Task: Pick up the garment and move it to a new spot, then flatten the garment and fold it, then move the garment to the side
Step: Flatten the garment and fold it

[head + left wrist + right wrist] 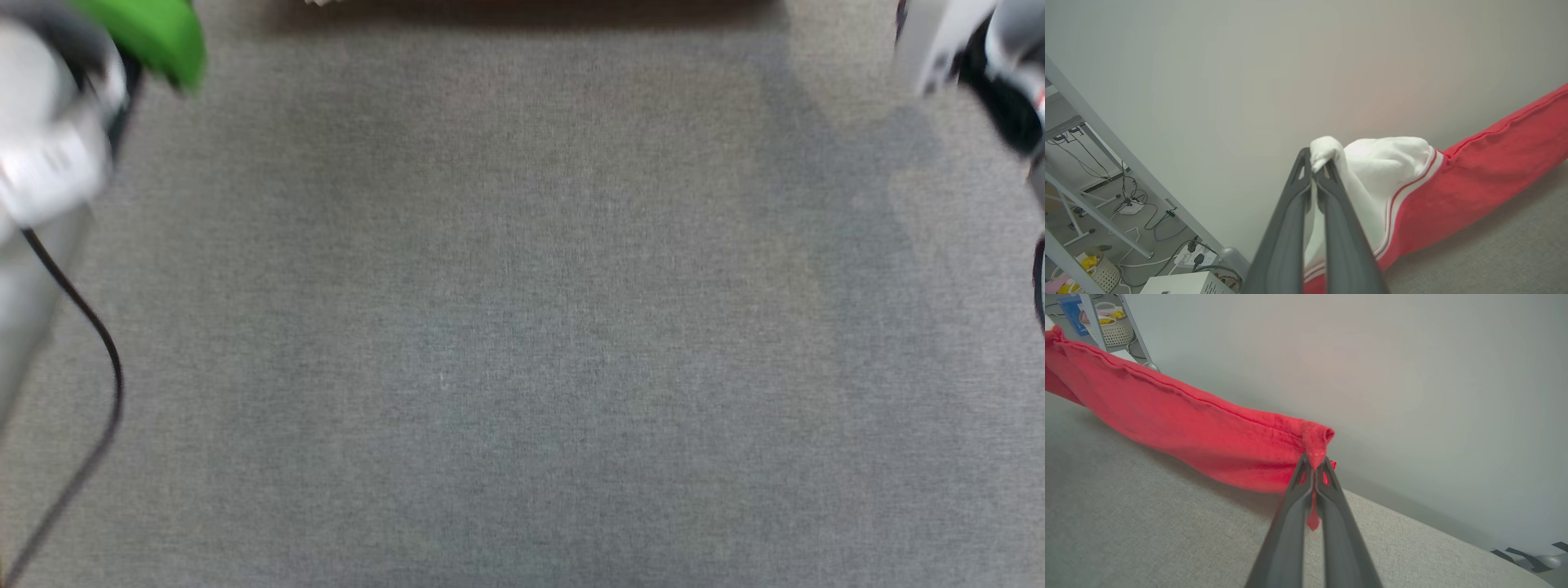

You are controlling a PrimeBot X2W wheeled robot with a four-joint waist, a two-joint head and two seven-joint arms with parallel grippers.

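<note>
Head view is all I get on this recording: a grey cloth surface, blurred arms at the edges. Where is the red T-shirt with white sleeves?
Observer: In the left wrist view, the left gripper is shut on a white sleeve of the red T-shirt, held up before a pale wall.
Operator: And the other arm?
Observer: In the right wrist view, the right gripper is shut on a red hem corner; the shirt stretches over the grey cloth surface.
</note>
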